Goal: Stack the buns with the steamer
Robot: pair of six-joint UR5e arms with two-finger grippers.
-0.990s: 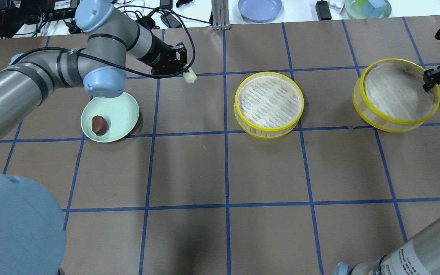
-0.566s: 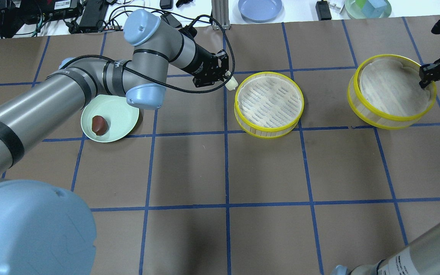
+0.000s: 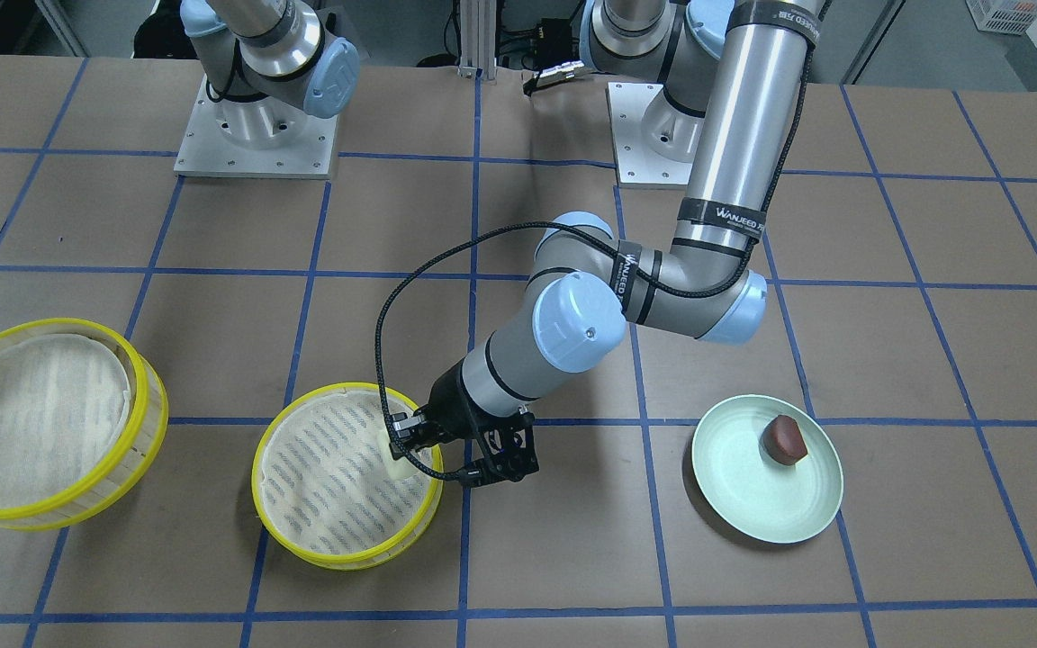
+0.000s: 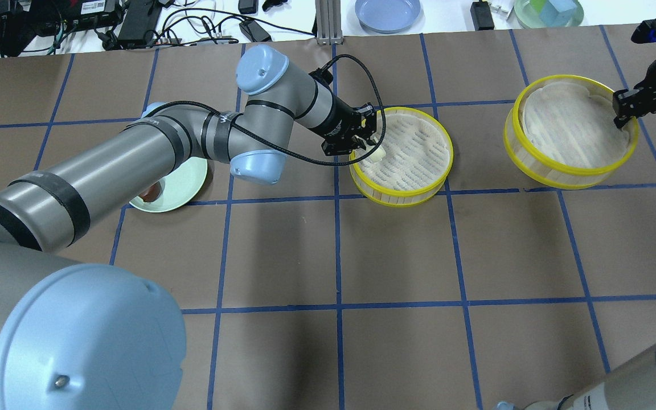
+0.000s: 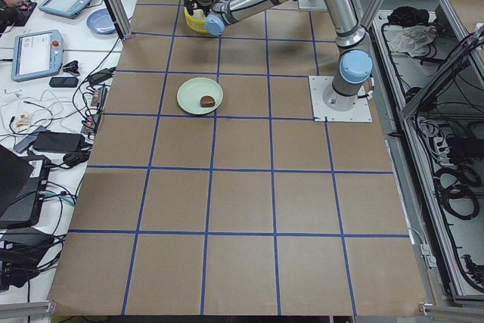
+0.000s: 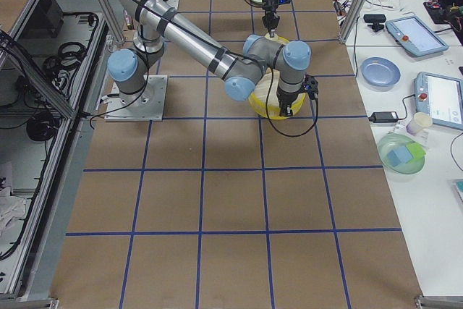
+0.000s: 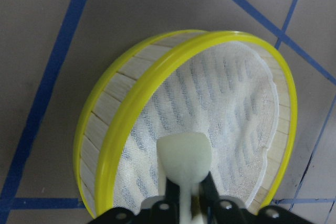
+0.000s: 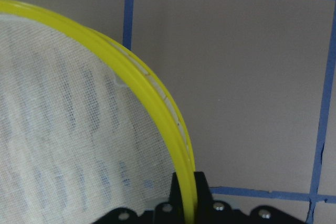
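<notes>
My left gripper [image 4: 374,149] is shut on the cream-yellow bun [image 4: 378,153] and holds it just inside the near-left rim of the middle steamer [image 4: 402,197]. The left wrist view shows the bun [image 7: 184,156] between the fingers, over the steamer's cloth liner. The reddish-brown bun [image 3: 783,440] lies on the pale green plate [image 3: 757,508]; in the overhead view my left arm mostly hides it. My right gripper [image 4: 623,115] is shut on the rim of the second steamer [image 4: 567,171], as the right wrist view [image 8: 186,190] shows.
A blue plate [image 4: 388,12], a glass bowl with blocks [image 4: 549,11], an aluminium post [image 4: 328,23] and cables lie beyond the table's far edge. The arm bases [image 3: 253,135] stand on the robot's side. My left arm stretches over the plate.
My left arm has swung right, carrying the cream bun from above the bare table to over the middle steamer's rim. My right gripper has shifted the second steamer a little left.
</notes>
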